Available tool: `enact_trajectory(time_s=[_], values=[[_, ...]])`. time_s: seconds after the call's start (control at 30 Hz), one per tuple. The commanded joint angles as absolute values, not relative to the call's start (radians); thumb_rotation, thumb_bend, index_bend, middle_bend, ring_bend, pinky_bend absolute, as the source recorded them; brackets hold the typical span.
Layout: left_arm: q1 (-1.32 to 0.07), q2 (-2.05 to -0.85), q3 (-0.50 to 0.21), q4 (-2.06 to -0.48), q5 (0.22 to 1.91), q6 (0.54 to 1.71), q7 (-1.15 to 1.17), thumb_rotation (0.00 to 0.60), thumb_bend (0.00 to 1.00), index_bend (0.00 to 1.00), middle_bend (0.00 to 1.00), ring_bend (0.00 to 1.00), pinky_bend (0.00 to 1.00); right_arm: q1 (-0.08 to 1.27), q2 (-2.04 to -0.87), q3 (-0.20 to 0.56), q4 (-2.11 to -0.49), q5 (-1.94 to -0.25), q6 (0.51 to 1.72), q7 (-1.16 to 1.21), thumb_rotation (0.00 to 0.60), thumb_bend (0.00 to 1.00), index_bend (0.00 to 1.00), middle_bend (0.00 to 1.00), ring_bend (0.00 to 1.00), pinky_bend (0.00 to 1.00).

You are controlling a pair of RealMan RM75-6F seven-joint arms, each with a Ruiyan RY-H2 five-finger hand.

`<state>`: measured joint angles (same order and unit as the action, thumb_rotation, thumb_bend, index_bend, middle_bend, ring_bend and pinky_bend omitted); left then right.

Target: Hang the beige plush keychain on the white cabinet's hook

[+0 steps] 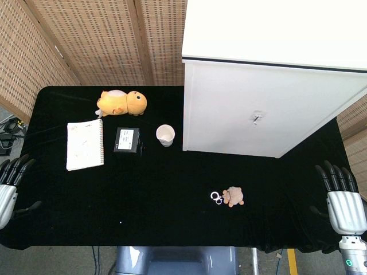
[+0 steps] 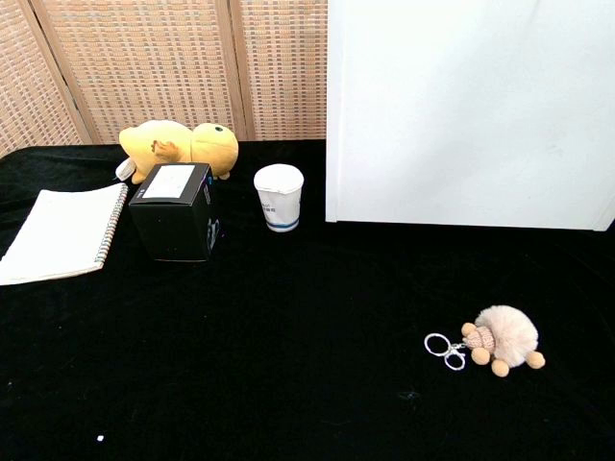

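Note:
The beige plush keychain (image 1: 233, 196) lies on the black table, its metal ring (image 1: 216, 197) pointing left; the chest view shows the keychain (image 2: 504, 340) at the lower right. The white cabinet (image 1: 269, 91) stands at the back right, with a small hook (image 1: 257, 118) on its front face. My right hand (image 1: 343, 197) is held above the table's right edge with fingers straight and apart, holding nothing, well right of the keychain. My left hand (image 1: 10, 186) is held above the left edge, fingers also apart and holding nothing. Neither hand appears in the chest view.
A yellow plush toy (image 1: 121, 103) lies at the back left. Beside it are a spiral notebook (image 1: 85, 144), a black box (image 1: 127, 140) and a white paper cup (image 1: 165, 135) close to the cabinet's left side. Woven screens stand behind the table.

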<state>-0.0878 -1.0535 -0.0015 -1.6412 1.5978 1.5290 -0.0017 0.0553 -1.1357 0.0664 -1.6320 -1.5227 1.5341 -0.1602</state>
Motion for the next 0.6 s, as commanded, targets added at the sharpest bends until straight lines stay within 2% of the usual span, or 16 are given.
enact_trajectory(time_s=[0.03,0.2,0.27,0.3,0.33,0.37,0.4,0.43,0.5,0.6], values=[[-0.087,-1.054,-0.001,-1.642,1.599,1.53,-0.002,0.6,0.0,0.0,0.0,0.0,0.0,0.055,-1.135,0.066,-1.632,-1.522,1.533,-0.159,0.6,0.0,0.01,0.0,0.0,0.0],[-0.088,-1.056,-0.002,-1.642,1.6,1.529,0.002,0.6,0.0,0.0,0.0,0.0,0.0,0.065,-1.139,0.063,-1.624,-1.517,1.508,-0.161,0.6,0.0,0.01,0.01,0.0,0.0],[-0.089,-1.057,-0.004,-1.64,1.595,1.525,0.002,0.6,0.0,0.0,0.0,0.0,0.0,0.078,-1.144,0.066,-1.626,-1.524,1.495,-0.167,0.6,0.0,0.02,0.12,0.09,0.03],[-0.09,-1.057,-0.005,-1.64,1.593,1.524,0.002,0.6,0.0,0.0,0.0,0.0,0.0,0.087,-1.145,0.066,-1.626,-1.533,1.487,-0.171,0.6,0.0,0.03,0.24,0.21,0.14],[-0.091,-1.059,-0.007,-1.638,1.59,1.521,0.001,0.6,0.0,0.0,0.0,0.0,0.0,0.104,-1.146,0.065,-1.622,-1.549,1.47,-0.183,0.6,0.0,0.04,0.37,0.37,0.34],[-0.092,-1.06,-0.008,-1.637,1.587,1.519,0.002,0.6,0.0,0.0,0.0,0.0,0.0,0.12,-1.147,0.064,-1.617,-1.565,1.453,-0.193,0.6,0.0,0.05,0.46,0.47,0.51],[-0.094,-1.061,-0.009,-1.636,1.584,1.516,0.003,0.6,0.0,0.0,0.0,0.0,0.0,0.137,-1.149,0.063,-1.611,-1.579,1.433,-0.201,0.6,0.0,0.07,0.58,0.61,0.76],[-0.095,-1.063,-0.011,-1.636,1.581,1.512,0.004,0.6,0.0,0.0,0.0,0.0,0.0,0.153,-1.152,0.063,-1.606,-1.586,1.412,-0.205,0.6,0.0,0.08,0.67,0.72,0.92],[-0.101,-1.065,-0.016,-1.634,1.567,1.5,0.005,0.6,0.0,0.0,0.0,0.0,0.0,0.204,-1.152,0.059,-1.612,-1.6,1.332,-0.197,0.6,0.02,0.13,0.78,0.85,1.0],[-0.105,-1.068,-0.021,-1.629,1.551,1.487,0.004,0.6,0.0,0.0,0.0,0.0,0.0,0.267,-1.147,0.063,-1.618,-1.613,1.247,-0.177,0.6,0.12,0.22,0.88,0.96,1.0]])
